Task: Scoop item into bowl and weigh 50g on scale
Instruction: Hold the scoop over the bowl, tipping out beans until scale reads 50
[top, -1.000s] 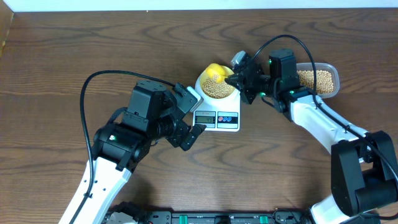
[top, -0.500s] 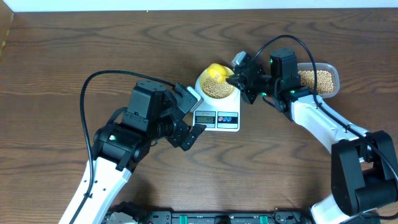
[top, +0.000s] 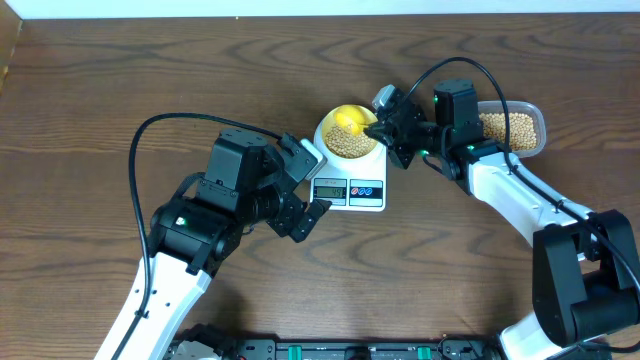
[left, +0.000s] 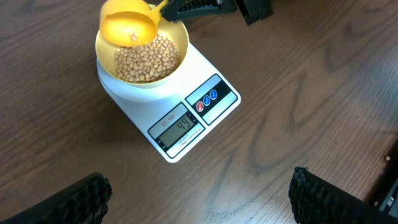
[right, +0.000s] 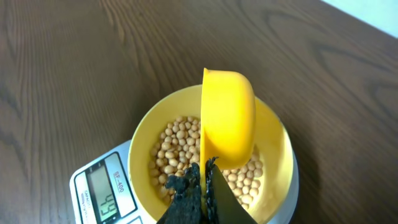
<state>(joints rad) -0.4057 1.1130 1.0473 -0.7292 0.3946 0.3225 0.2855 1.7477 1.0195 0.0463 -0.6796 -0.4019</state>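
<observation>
You can read 49 on the grey display (left: 185, 126) at the front edge of the scale (left: 208, 73). Small print along the display's upper rim looks like SF-400. The buttons (left: 200, 106) beside it bear marks too small to read.

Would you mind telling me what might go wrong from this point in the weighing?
1. The display seems to read 49, and the scoop, pinched by the right fingers, is tipped over the bowl; dropping too many beans would overshoot the target.
2. The scoop hangs close to the bowl's rim; touching it would press on the scale and skew the reading.
3. The left fingers stand open near the scale's front; a nudge could shift it.
</observation>
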